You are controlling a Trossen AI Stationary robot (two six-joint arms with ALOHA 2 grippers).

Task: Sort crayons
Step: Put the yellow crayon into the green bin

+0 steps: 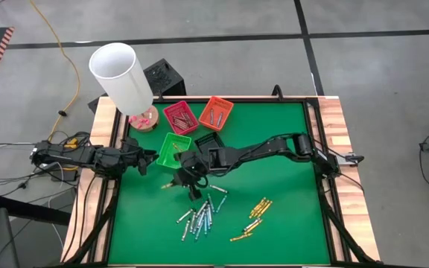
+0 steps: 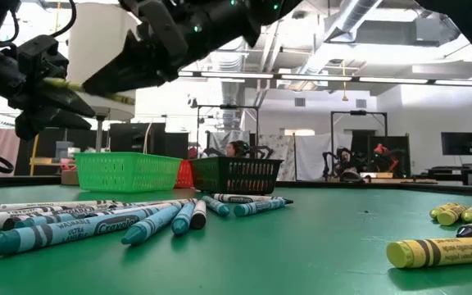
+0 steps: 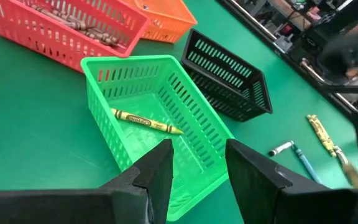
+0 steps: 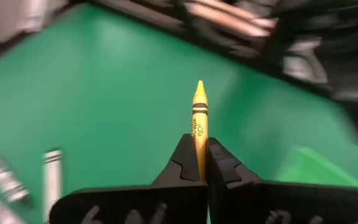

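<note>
R gripper (image 4: 199,163) pinched on thin yellow wax crayon (image 4: 198,127), near green slotted plastic tray (image 1: 174,149) | light, stiff, snaps (I'd grip mid-shaft) | L gripper (image 3: 196,167) parted, empty, above tray.

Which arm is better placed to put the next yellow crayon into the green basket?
The right: its gripper already clamps a yellow crayon near the green plastic basket, while the left gripper is empty.

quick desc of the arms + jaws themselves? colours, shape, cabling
Both arms are dark, near-black, jointed links. The left arm trails a tangle of dark cables off the table's side. The right arm is slim, and a thin cable runs from its base. The left gripper has broad, flat, matte black wedge-shaped jaws. The right gripper has matching black jaws tapering to narrow tips. Faint light markings visible on the right gripper's base.
</note>
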